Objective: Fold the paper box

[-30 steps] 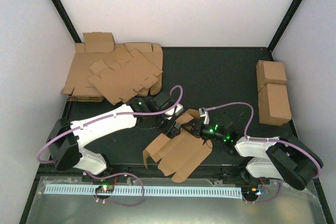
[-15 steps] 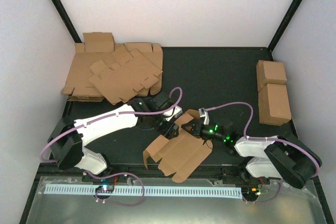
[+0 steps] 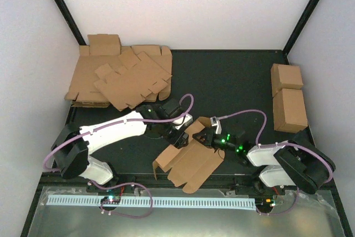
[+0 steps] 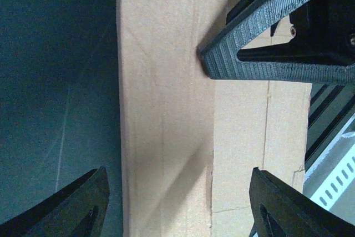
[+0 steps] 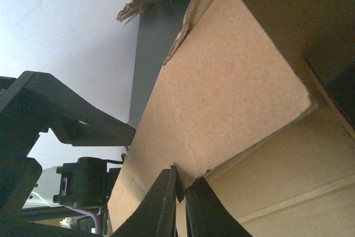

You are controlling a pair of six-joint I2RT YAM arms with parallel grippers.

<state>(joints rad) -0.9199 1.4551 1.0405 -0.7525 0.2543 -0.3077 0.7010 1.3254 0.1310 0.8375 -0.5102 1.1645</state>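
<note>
Lying near the table's six-o'clock edge in the top view, the plain brown die-cut cardboard paper box (image 3: 191, 164) is resting mostly flat, while the black two-finger right gripper (image 3: 203, 135) is holding up its twelve-o'clock flap and the left gripper (image 3: 178, 135) is reaching in from ten o'clock. From the left wrist, the left fingers (image 4: 77, 206) are standing apart, straddling a creased panel without gripping it. From the right wrist, the right fingers (image 5: 166, 203) are pinching a flap edge shallowly, so a sideways push from the left could be pulling it free or tearing it; compared with a second ago, the left gripper is sitting closer to that flap.
</note>
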